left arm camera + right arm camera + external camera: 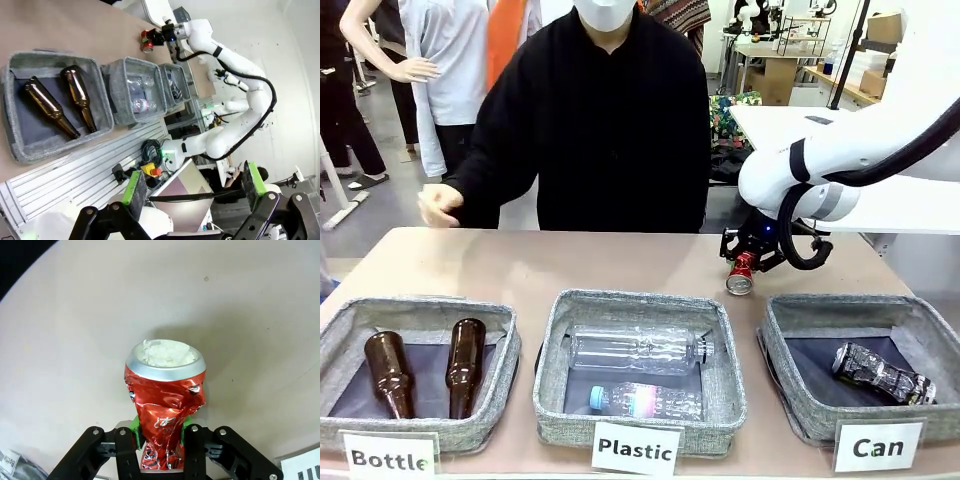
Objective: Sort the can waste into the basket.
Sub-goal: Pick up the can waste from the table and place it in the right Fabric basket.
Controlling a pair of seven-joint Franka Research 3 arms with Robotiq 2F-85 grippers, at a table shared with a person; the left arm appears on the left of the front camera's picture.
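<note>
red can (167, 390) with silver rim, black-and-silver printed can (882, 373), grey basket (790, 400) with white label

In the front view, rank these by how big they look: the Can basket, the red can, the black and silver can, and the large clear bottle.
1. Can basket
2. large clear bottle
3. black-and-silver can
4. red can, though it sits farther from the camera, held in the right gripper, so its rank is unsure.

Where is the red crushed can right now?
In the front view the red can is clamped in the right gripper, above the tabletop just behind the far-left corner of the Can basket, right of the Plastic bin.
</note>
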